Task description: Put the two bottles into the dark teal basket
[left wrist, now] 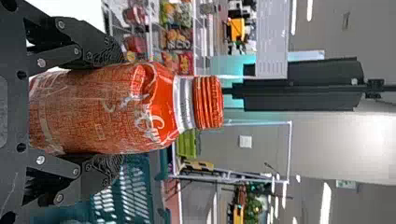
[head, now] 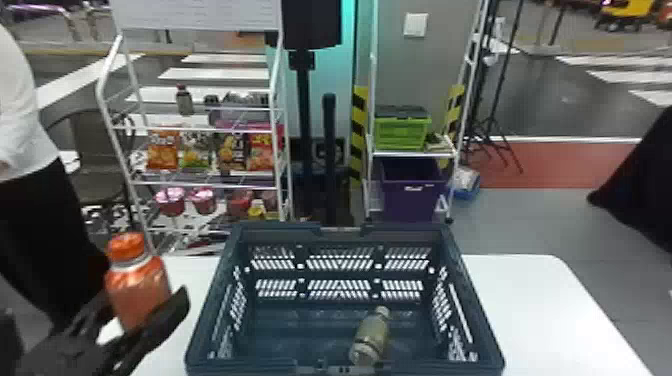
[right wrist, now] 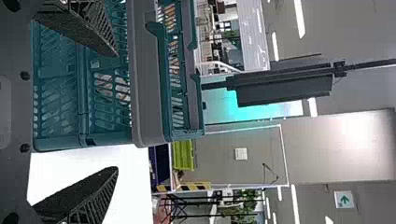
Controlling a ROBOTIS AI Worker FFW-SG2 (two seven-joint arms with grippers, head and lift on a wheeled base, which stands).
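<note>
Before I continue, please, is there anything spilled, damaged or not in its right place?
Nothing stands out: I see no spill or damage. The pale bottle lies on its side in the dark teal basket, only a little untidy. The orange bottle, capped and nearly upright, is in the left gripper.

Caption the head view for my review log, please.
The left gripper holds an orange bottle beside the dark teal basket, where another bottle already lies.

We observe white script lettering on the orange cylindrical plastic bottle [left wrist: 107, 112] and a green arrow on the white rectangular sign [right wrist: 344, 199].
</note>
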